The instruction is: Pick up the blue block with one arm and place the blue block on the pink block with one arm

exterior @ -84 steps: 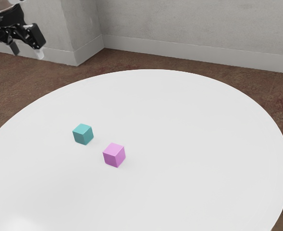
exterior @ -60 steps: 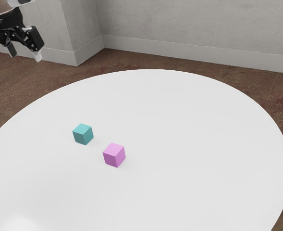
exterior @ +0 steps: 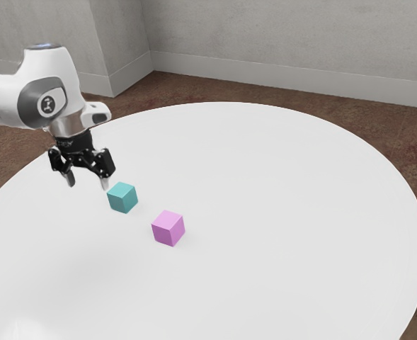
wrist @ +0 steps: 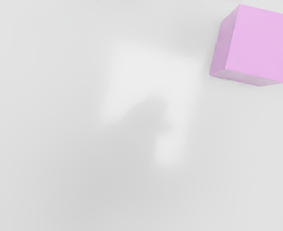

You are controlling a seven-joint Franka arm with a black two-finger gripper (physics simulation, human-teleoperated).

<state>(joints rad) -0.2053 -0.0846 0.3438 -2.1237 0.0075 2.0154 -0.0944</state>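
At the exterior view's left, my white arm (exterior: 24, 99) reaches in over the edge of the round white table (exterior: 279, 212). Its last joints bend down so that my claw (exterior: 86, 181) points at the tabletop. The claw is released: its two black fingers (exterior: 70, 177) stand spread apart, tips down, low above the table's surface. Behind the arm lie the brown floor (exterior: 24, 134) and the grey wall (exterior: 279, 28) with its pale baseboard (exterior: 286, 74).

Just to the right of the claw sits the blue block (exterior: 122, 197), more teal than blue in shade. It rests flat on the table with one corner turned toward the camera. The finger nearer to it hangs just beside the block's upper left edge, and I cannot tell whether the two touch. The block lies outside the gap between my fingers, on the side toward the exterior view's right.

Further right, and nearer the camera, sits the pink block (exterior: 168, 228), also flat on the table. It is near the blue block but apart from it, with a strip of bare white table between them.

From my wrist, the pink block (wrist: 254, 45) shows from above, with its top face and two darker side faces in sight. A soft grey shadow (wrist: 151, 130) lies on the white table (wrist: 45, 183) beneath my hand, beside the pink block.
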